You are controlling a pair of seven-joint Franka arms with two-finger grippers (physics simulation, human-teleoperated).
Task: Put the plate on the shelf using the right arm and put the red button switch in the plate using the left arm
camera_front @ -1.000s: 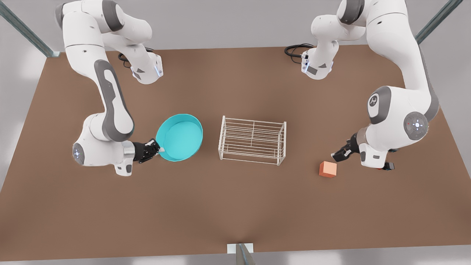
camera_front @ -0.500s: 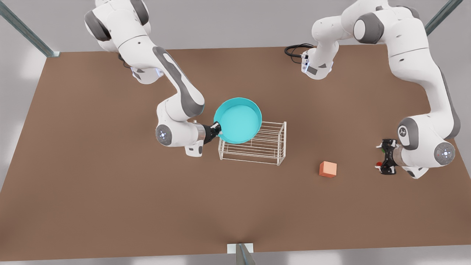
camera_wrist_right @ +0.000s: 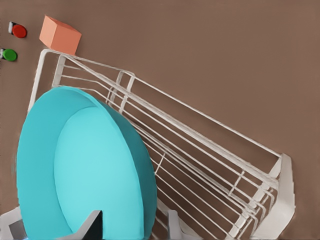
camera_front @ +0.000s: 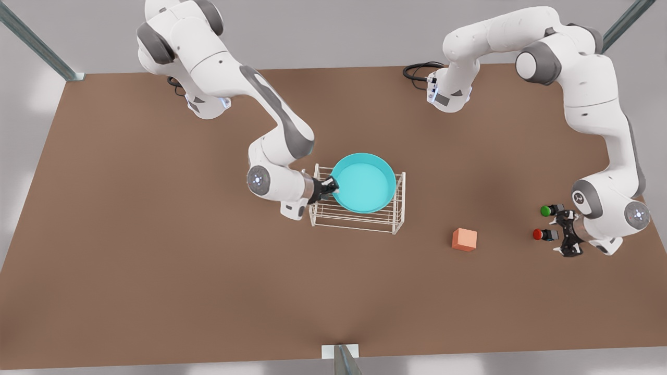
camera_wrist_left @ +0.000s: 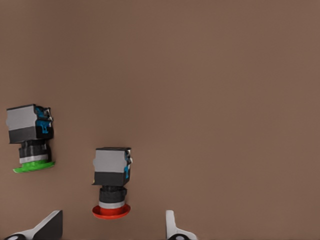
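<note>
my right gripper (camera_front: 329,187) is open around the rim of the plate (camera_front: 365,182), which rests on the shelf (camera_front: 398,200). my left gripper (camera_front: 565,234) sits just beside the red button switch (camera_front: 539,234), its fingers (camera_wrist_left: 50,225) spread apart and the switch (camera_wrist_left: 112,187) between them on the table (camera_front: 156,260). my worry: the plate looks off-centre, so it could tip off the bars. the green switch (camera_front: 546,210) is near, so drift grabs the twin. the right forearm reaches in low; the left wrist is bent down.
</note>
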